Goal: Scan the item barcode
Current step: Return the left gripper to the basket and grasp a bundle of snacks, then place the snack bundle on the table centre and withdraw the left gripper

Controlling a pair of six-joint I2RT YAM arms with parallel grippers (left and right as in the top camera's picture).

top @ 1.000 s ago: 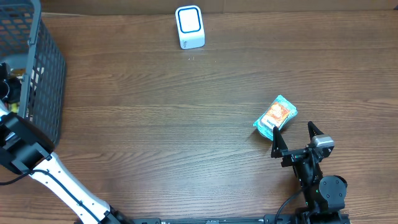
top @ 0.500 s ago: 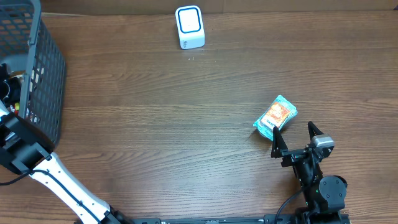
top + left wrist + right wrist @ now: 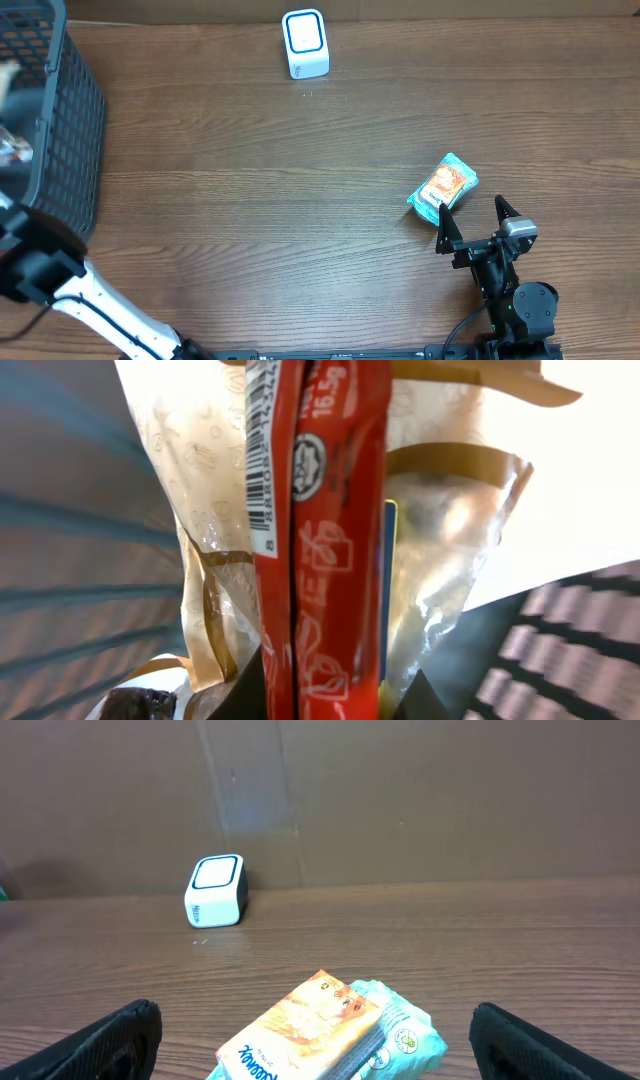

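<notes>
One red sachet (image 3: pixel 325 540) was pinched upright between the left fingers (image 3: pixel 238 705), which were pressed tight on its lower end at the bottom of the left wrist view. Its barcode (image 3: pixel 262 450) was turned toward the camera along the left edge. Translucent wrappers (image 3: pixel 450 530) were seen close behind it, and blurred mesh of the basket (image 3: pixel 75 110) showed around it, at the far left of the counter (image 3: pixel 250 180). The white scanner (image 3: pixel 305 43) was stood at the far edge, well apart. The right fingers (image 3: pixel 110 1040) were spread wide just in front of a teal and orange packet (image 3: pixel 443 187) laid flat on the wood.
</notes>
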